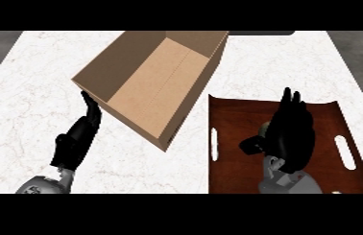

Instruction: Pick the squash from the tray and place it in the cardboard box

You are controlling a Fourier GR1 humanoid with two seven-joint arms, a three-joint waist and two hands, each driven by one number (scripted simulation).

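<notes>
The open cardboard box (159, 80) lies tilted across the counter's middle, its inside bare. To the right is the dark brown tray (237, 114) with slot handles. My right hand (292, 133) stretches over the tray's centre, fingers straight and pointing away, thumb out to the left. It hides almost all of the squash (264, 130); only a pale greenish sliver shows at the hand's left edge, above the thumb. I cannot tell whether the palm touches it. My left hand (79, 135) is open on the left, its fingertips close to the box's near-left corner.
White marble counter (42, 76) spreads to the left of and behind the box. The box's near corner comes close to the tray's left edge. The tray's right slot handle (345, 152) is near the counter's right side.
</notes>
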